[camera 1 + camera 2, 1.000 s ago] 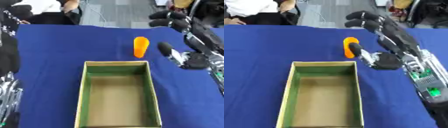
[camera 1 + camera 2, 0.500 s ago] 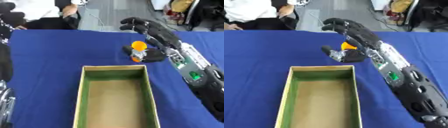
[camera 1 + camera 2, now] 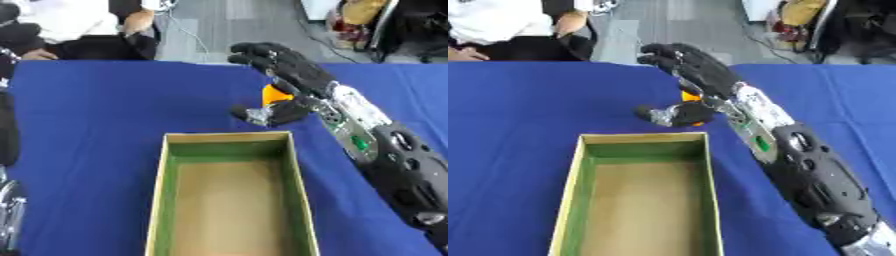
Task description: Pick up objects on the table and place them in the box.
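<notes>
One right hand (image 3: 293,87), fingers spread open around orange object (image 3: 274,94), behind box (image 3: 229,139).

Black hand (image 3: 289,75), silver-jointed forearm (image 3: 354,117)

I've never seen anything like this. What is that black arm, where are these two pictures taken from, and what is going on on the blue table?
Both pictures come from the two eyes of a camera in a humanoid robot's head, looking down at its work. A person steers the robot. The black and silver arm entering from the right ends in its right hand, with fingers and a thumb. That hand is reaching round a small orange object on the blue table; the fingers arch over it and the thumb sits beside it, but it is not clearly gripped yet. In front lies an open box, green inside its walls, holding nothing. Part of the left arm shows at the left edge.
</notes>
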`<state>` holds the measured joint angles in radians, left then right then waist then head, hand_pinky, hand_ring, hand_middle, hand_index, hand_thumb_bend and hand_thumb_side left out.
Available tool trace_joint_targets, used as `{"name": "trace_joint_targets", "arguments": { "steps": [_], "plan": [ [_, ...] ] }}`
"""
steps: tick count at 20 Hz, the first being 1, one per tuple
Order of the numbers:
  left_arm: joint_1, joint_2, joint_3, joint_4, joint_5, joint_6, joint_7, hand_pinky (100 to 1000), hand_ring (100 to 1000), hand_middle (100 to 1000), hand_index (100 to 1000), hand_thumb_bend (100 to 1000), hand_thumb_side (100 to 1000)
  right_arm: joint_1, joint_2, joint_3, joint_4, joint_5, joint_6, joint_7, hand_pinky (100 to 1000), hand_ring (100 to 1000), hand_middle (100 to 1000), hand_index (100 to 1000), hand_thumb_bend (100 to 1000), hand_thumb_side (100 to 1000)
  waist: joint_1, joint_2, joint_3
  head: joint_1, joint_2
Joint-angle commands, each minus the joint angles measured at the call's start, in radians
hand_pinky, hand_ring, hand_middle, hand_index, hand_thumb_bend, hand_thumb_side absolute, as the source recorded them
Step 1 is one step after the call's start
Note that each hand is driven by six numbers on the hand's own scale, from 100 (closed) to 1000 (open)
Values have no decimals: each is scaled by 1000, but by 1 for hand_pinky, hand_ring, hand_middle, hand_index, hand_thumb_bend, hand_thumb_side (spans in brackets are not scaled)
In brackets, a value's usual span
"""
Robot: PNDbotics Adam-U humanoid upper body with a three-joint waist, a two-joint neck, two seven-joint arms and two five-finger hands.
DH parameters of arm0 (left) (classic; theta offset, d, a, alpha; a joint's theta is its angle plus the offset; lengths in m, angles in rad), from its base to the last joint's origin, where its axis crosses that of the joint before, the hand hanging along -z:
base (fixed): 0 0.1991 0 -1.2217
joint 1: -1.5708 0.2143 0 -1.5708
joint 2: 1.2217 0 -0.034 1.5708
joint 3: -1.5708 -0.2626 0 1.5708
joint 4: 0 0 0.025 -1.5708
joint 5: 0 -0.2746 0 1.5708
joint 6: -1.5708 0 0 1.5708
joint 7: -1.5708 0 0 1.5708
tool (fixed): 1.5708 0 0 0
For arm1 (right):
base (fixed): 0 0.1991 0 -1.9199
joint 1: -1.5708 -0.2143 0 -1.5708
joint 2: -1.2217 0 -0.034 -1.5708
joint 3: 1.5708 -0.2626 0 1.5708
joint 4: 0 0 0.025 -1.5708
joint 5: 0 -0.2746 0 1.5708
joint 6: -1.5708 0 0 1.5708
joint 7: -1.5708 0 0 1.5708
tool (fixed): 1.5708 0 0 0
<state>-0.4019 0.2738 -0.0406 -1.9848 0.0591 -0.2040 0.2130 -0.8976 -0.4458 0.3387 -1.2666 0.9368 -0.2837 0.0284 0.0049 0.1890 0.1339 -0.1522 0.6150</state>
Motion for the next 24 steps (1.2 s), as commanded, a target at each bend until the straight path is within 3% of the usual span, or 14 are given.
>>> {"name": "trace_joint_targets", "arguments": {
  "steps": [1,8,24],
  "plan": [
    [-17,3,3,-15,2,-3,0,752,685,734,752,505,778,-42,-1,-18,41,45,9,-33,946,871,944,941,561,1000,5,-12,4,-19,-6],
    [-20,-1,2,-15,4,-3,-1,752,685,733,752,507,778,-67,8,-36,141,118,26,-77,955,878,950,938,577,1000,7,-10,8,-35,-14],
    [-43,-18,-2,-15,8,-11,-6,751,685,733,752,511,777,-77,23,-54,248,161,15,-90,952,885,960,944,580,1000,3,3,33,-57,-40]
  ]
}}
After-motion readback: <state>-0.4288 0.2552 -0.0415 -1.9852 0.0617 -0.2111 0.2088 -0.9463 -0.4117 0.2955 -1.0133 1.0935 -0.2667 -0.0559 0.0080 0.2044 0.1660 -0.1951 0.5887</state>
